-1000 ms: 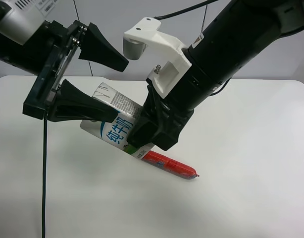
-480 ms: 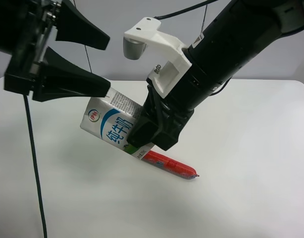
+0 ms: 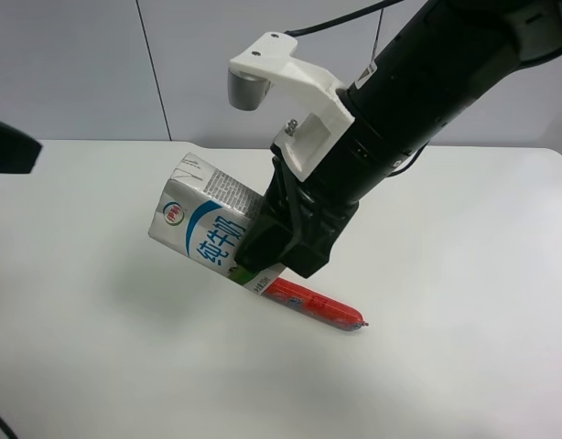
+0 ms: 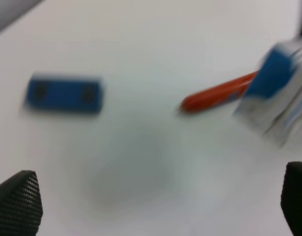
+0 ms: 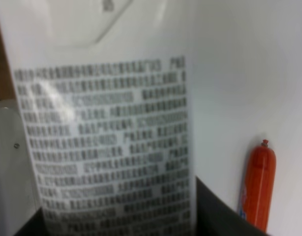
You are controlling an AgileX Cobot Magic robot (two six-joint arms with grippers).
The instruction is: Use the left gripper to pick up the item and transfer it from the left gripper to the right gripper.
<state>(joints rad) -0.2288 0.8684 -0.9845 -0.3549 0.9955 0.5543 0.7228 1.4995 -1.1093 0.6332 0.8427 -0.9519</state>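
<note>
The white milk carton (image 3: 203,224) with blue swoosh and blue characters hangs tilted above the table. My right gripper (image 3: 279,240), on the bulky black arm with the white bracket (image 3: 286,91), is shut on its lower end. In the right wrist view the carton's printed side (image 5: 106,147) fills much of the frame. My left gripper (image 4: 156,206) is open and empty, well apart from the carton (image 4: 279,93), with blurred fingertips (image 4: 15,201) at the frame corners. In the exterior high view only a black tip (image 3: 6,146) of it shows at the left edge.
A long red sausage (image 3: 313,306) lies on the white table (image 3: 464,274) just under the carton; it also shows in the right wrist view (image 5: 256,187) and the left wrist view (image 4: 217,93). A flat blue block (image 4: 62,93) lies apart from it.
The left gripper has opened off the carton, drawn away up and to the exterior high view's left, almost out of frame. The carton stays in the right gripper, unmoved.
</note>
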